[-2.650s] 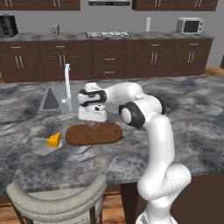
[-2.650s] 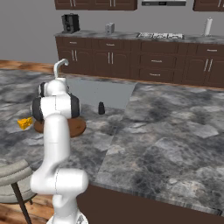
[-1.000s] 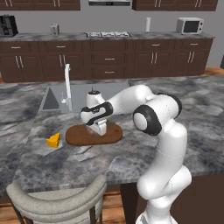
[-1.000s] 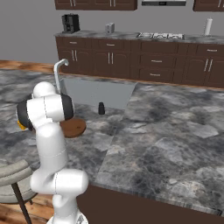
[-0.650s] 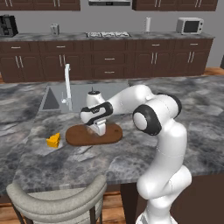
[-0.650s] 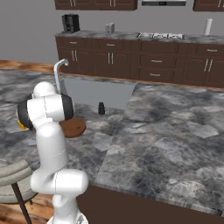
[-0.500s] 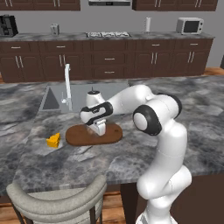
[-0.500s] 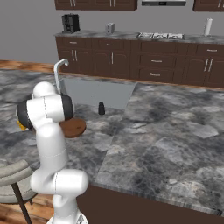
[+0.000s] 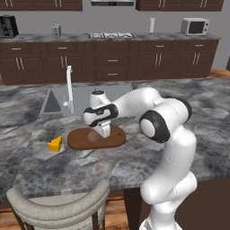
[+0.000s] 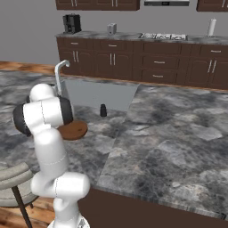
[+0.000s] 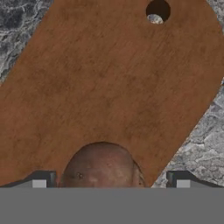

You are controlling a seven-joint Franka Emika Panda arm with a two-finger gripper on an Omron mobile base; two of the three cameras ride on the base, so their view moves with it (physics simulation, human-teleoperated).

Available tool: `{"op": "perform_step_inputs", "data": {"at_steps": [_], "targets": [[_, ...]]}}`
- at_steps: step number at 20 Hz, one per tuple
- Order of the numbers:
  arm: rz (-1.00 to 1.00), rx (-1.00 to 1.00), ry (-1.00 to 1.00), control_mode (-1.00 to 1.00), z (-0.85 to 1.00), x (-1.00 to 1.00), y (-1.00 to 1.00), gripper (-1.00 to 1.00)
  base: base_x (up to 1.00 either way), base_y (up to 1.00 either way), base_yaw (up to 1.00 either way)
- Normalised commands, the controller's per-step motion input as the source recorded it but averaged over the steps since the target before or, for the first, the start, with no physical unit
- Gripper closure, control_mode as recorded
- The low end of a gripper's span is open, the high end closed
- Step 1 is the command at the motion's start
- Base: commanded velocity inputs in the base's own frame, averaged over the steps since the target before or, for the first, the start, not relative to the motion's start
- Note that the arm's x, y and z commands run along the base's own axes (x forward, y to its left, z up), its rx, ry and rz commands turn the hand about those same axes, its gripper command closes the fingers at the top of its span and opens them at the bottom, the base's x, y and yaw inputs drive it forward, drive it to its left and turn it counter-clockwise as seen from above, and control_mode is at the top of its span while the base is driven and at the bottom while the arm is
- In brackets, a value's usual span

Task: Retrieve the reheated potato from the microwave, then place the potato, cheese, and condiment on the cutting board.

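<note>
Gripper (image 11: 109,181) low over the cutting board (image 11: 109,78), jaws spread wide, gripping nothing; potato (image 11: 101,166) sits on the board between the fingertips, near its edge. Cheese (image 9: 55,144) lies on the worktop just off the board's end, condiment (image 10: 103,110) by the sink's front edge. Risk: lifting off crooked could clip the potato and roll it off the board.

The left base view looks from behind the arm's left, forward and down across the counter (image 9: 134,157) toward the sink (image 9: 83,96). The right base view faces the same way from behind the arm's right. Both share the sink and the board (image 10: 73,130) (partly behind the arm on the right). The hand view looks close along the end effector onto the board (image 11: 109,83).
</note>
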Motion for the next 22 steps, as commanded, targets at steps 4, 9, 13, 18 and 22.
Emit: {"op": "perform_step_inputs", "data": {"at_steps": [4,9,13,18,22], "targets": [[0.00,0.02,0.00,-1.00,0.33,-0.15,-0.18,-1.00,0.00,0.00,0.00],[0.05,0.00,-0.01,-1.00,0.31,-0.22,-0.29,-1.00,0.00,0.00,0.00],[0.16,0.00,-0.04,-1.00,0.21,-0.22,-0.42,-1.00,0.00,0.00,0.00],[0.32,-0.02,-0.16,-1.00,0.12,-0.22,-0.48,-1.00,0.00,0.00,0.00],[0.38,-0.08,-0.21,-1.00,0.10,-0.19,-0.49,-1.00,0.00,0.00,0.00]]}}
